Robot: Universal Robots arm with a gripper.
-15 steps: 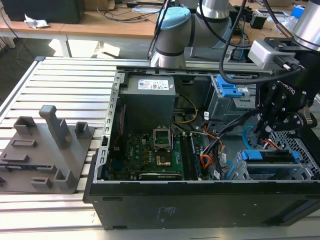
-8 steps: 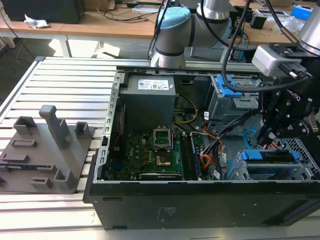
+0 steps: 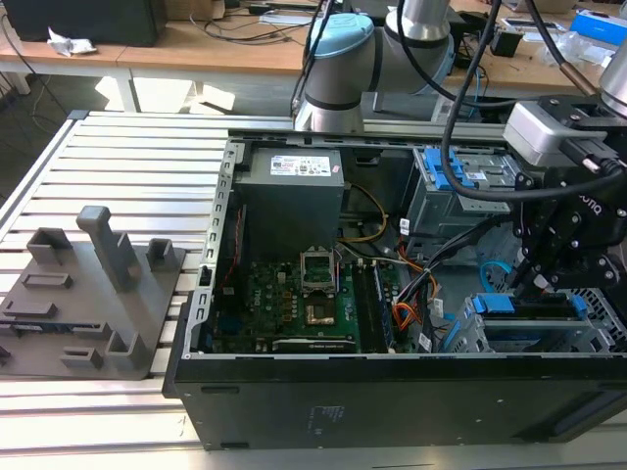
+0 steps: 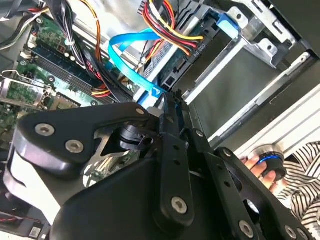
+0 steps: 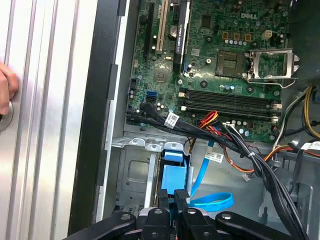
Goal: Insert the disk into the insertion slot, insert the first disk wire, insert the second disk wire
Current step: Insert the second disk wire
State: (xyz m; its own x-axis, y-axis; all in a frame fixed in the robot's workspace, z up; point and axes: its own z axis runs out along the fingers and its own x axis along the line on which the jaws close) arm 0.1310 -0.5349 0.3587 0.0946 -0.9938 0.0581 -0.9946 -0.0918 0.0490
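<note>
The black gripper (image 3: pixel 542 279) hangs low over the silver insertion slot (image 3: pixel 534 338) at the exterior view's right end of the open computer case (image 3: pixel 392 401), which lies on a slatted metal worktop (image 3: pixel 118 166). In the first wrist view its fingers (image 5: pixel 176 200) are drawn close together — their tips pinch the plug of the second disk (image 5: pixel 174 177) wire at the disk, a flat unit with a blue bracket standing on edge in the slot's bay. The second disk wire (image 5: pixel 210 201), a light-blue cable, curls in a loop on the cage floor just beside the fingertips; in the second wrist view the same blue band (image 4: pixel 131 60) arcs up from the fingers. A bundle of red, yellow and black leads (image 4: pixel 165 27) runs above it. The green motherboard (image 5: pixel 220 60) lies beyond the cage. A person's hand (image 4: pixel 262 167) rests on a round button — outside the case wall.
</note>
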